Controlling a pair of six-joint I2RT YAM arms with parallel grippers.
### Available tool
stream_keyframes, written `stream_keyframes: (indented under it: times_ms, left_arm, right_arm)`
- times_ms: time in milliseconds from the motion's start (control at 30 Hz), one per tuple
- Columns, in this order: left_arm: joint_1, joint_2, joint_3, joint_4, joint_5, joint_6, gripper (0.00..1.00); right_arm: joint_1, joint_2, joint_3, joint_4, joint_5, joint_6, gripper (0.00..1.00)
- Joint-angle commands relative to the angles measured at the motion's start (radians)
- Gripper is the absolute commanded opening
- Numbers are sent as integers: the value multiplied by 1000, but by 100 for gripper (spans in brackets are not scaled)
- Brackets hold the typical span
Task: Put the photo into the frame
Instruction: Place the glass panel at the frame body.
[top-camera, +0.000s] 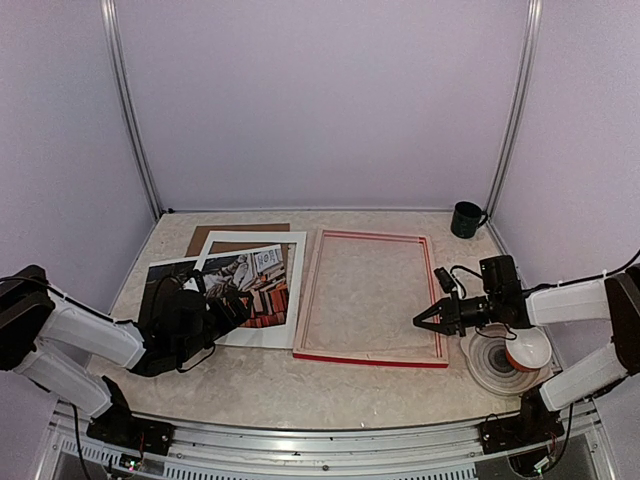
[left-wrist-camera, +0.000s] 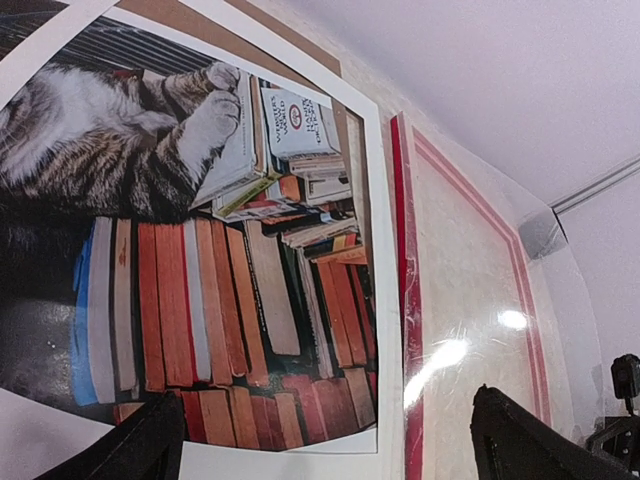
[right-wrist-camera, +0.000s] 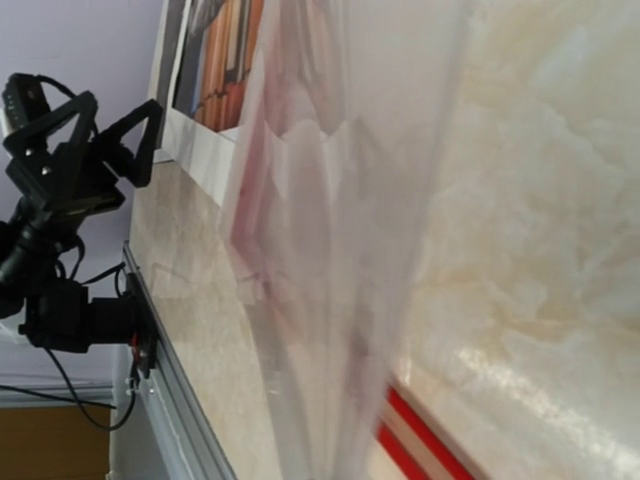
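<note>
- Left gripper (left-wrist-camera: 330, 430) hung wide open over the photo (left-wrist-camera: 200, 250), holding nothing.
- That photo lay flat just beside the frame (top-camera: 370, 356), not in it yet.
- Right gripper (top-camera: 424, 320) sat at the frame's right edge; I couldn't tell its grip.
- Next job, I think: pinch the photo's edge.

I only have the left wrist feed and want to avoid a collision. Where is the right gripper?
Observer: The right gripper reaches over the right rail of the frame, near its front corner.
Operator: What's beyond it, to the right?
Observer: A white bowl sits on a striped plate, just right of the frame.
Operator: Anything farther back?
Observer: A dark mug stands at the far right corner.
</note>
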Motion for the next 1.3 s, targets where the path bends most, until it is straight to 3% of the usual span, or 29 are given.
stream_keyframes:
  times_ms: [0, 600, 1267]
  left_arm:
    - [-5, 3, -4, 13, 3, 1, 99]
    - [-5, -3, -1, 9, 7, 2, 99]
    - [-5, 12, 19, 4, 9, 7, 99]
  right_arm:
    - [-23, -36, -11, -25, 34, -38, 0]
    - [-70, 55, -11, -45, -95, -38, 0]
    - [-131, 53, 17, -107, -88, -85, 0]
